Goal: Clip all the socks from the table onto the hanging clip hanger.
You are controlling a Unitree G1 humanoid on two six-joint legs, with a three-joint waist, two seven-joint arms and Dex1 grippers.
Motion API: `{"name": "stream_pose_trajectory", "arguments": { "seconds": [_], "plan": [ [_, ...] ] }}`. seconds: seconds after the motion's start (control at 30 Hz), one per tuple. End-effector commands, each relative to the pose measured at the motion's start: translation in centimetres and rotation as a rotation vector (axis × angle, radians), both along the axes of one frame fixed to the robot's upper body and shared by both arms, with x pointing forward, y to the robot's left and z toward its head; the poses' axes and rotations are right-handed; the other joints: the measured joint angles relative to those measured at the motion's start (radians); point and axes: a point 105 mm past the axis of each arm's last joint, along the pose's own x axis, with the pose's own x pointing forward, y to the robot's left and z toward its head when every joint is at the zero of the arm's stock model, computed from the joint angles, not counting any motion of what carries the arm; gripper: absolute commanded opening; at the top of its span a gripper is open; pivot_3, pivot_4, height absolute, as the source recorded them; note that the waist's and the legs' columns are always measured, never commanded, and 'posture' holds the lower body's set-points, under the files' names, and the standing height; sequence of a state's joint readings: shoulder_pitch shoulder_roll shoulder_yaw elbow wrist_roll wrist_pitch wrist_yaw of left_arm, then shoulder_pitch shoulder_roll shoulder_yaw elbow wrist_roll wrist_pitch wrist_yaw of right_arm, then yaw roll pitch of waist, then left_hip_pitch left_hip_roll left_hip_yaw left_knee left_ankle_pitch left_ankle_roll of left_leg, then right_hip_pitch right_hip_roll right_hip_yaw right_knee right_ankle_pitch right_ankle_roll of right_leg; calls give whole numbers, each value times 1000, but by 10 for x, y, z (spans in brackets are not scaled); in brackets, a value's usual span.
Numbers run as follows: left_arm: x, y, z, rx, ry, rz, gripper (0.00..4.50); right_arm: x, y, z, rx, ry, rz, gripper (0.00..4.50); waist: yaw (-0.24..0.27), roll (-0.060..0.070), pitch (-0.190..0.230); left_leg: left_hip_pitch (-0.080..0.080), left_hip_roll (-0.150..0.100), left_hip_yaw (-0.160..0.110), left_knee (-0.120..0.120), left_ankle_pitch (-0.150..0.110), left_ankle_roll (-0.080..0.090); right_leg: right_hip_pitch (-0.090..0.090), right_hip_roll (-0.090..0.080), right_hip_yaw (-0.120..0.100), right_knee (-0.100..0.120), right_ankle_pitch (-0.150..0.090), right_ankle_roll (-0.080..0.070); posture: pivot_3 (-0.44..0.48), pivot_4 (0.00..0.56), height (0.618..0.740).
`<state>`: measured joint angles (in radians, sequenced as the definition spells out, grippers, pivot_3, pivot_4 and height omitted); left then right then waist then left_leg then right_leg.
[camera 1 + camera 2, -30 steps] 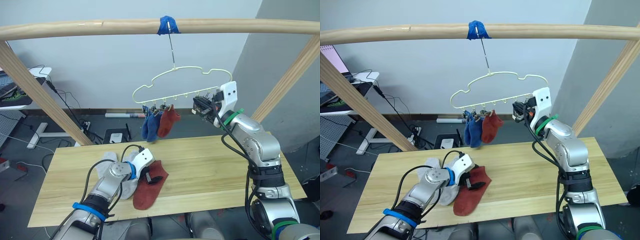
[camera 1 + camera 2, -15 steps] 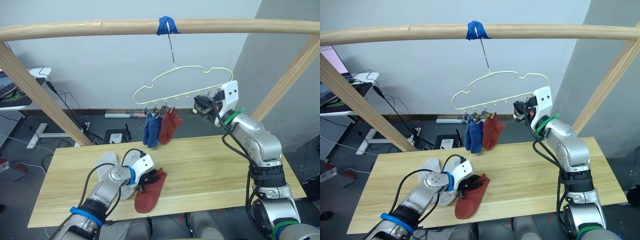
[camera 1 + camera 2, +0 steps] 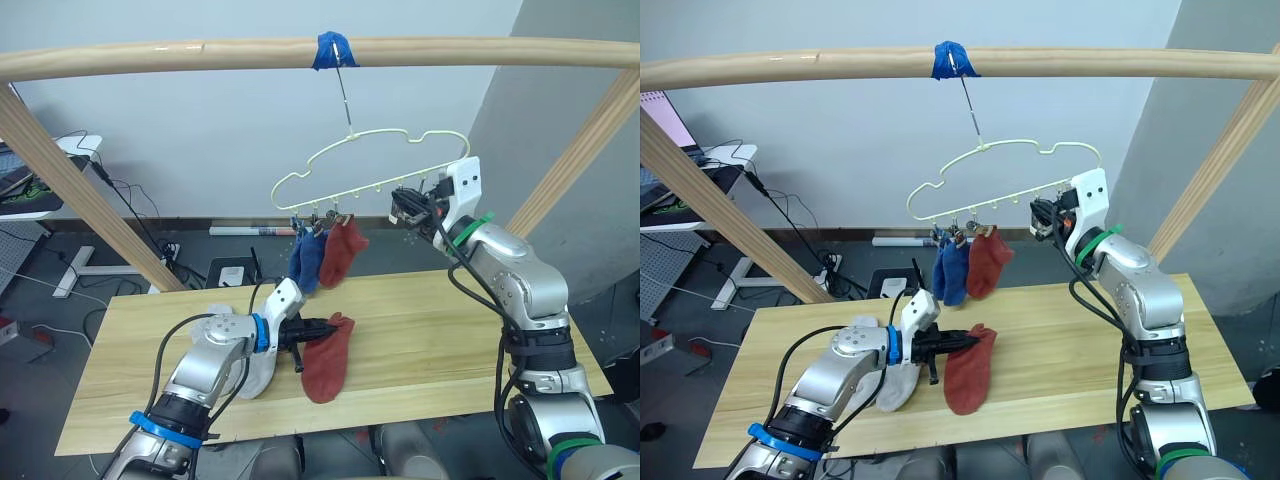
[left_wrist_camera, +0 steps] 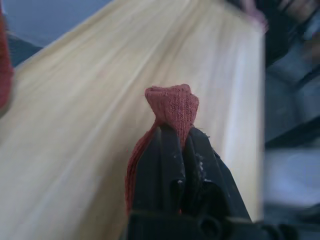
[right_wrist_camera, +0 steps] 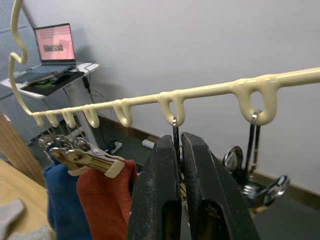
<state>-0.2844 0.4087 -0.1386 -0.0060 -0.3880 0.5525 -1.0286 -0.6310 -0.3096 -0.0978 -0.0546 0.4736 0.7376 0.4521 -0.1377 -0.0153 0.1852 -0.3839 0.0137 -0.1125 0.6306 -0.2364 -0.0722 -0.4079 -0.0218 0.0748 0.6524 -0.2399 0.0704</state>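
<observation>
Rust-red knit: one red sock [image 3: 328,357] dangles from the left end effector [image 3: 312,327], whose two black fingers are pressed together on its cuff, as the left wrist view shows. The sock hangs just above the pale wood surface [image 3: 420,330], its toe near or touching the planks; which of the two cannot be told. Two light grey socks [image 3: 258,365] lie on the surface under the left arm.

Above, the cream clip hanger [image 3: 375,165] hangs by its hook from a wooden pole [image 3: 200,52] marked with blue tape. Two blue socks [image 3: 306,262] and another red sock [image 3: 342,250] are already clipped at its left end.

The right end effector [image 3: 403,210] is at the hanger's right end, its fingers closed around a metal clip [image 5: 175,131], seemingly to steady or open it.

To do this step well, lift the cuff level with an empty clip, keeping the fabric bunched so the clip bites both layers.
</observation>
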Motion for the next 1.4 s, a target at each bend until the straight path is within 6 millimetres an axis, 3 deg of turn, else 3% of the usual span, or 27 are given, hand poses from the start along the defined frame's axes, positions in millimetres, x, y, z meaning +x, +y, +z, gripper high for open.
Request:
{"name": "stream_pose_trajectory", "arguments": {
  "seconds": [0.03, 0.33, 0.63, 1.4],
  "plan": [
    [7, -12, 49, -190, 24, -5, 16, -10, 0, 14, 134, 108, 109, 0, 0, 0, 0, 0, 0, 0, 1, 0, 0, 0, 0, 0, 0, 0, 0, -148, 128, 740],
    [13, -21, 82, -372, 164, 16, 16, -30, 7, 25, 252, 237, 266, 0, -7, 0, 0, 2, 0, 0, 0, 0, 0, 1, 1, 0, 0, 0, 0, -146, 125, 740],
    [19, -18, 89, -428, 212, 37, 16, -41, 14, 27, 278, 280, 328, 0, -8, 0, 0, 1, 0, 0, 0, 0, 0, 1, 1, 0, -1, 0, 0, -148, 120, 740],
    [11, -19, 80, -380, 227, 1, 16, -51, 16, 29, 334, 348, 394, 0, -7, 0, 0, 1, 0, 0, -1, 0, 0, 1, 1, 0, -2, 0, 0, -146, 145, 740]
  ]
}}
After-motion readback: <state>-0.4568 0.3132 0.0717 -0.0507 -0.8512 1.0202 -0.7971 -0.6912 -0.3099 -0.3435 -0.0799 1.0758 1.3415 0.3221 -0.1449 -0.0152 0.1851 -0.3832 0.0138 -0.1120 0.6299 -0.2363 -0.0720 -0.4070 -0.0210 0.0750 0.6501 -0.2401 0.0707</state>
